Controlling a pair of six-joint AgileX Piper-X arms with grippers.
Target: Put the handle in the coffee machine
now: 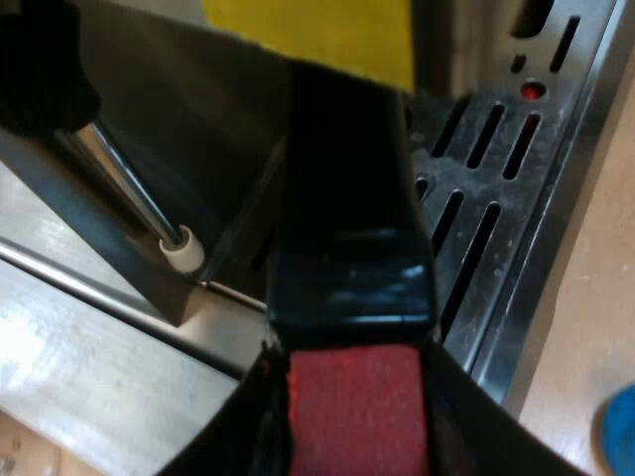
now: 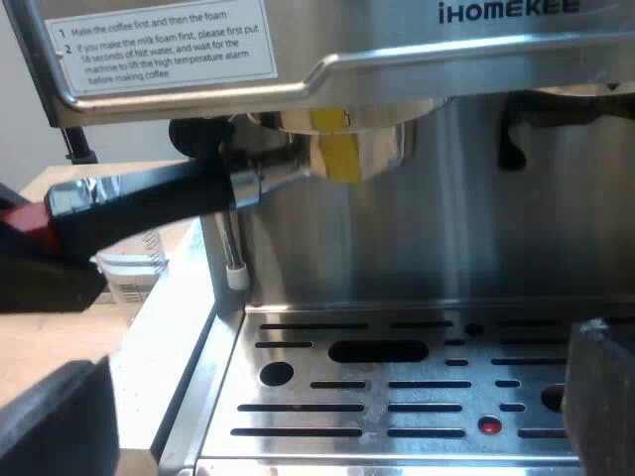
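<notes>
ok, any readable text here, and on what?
"iHOMEKEE", top cropped: shiny steel espresso machine, front.
"1 Make the coffee first and then the foam": white rectangular sticker on it.
"2 If you make the milk foam first, please first put": same sticker; rest too small.

My left gripper (image 1: pixel 357 436) has the holder (image 2: pixel 382 149) by its handle (image 2: pixel 149 208), up under the machine (image 2: pixel 446 59); wand (image 2: pixel 230 238) just beside, tray (image 2: pixel 397 387) below.

Left gripper (image 1: pixel 357 416): both fingers (image 1: pixel 476 426) closed on the handle (image 1: pixel 347 198) at its red end, one on each side, wrist in line with the handle. Right gripper (image 2: pixel 327 407): fingers (image 2: pixel 55 421) spread wide apart, gripping nothing, wrist held level.
</notes>
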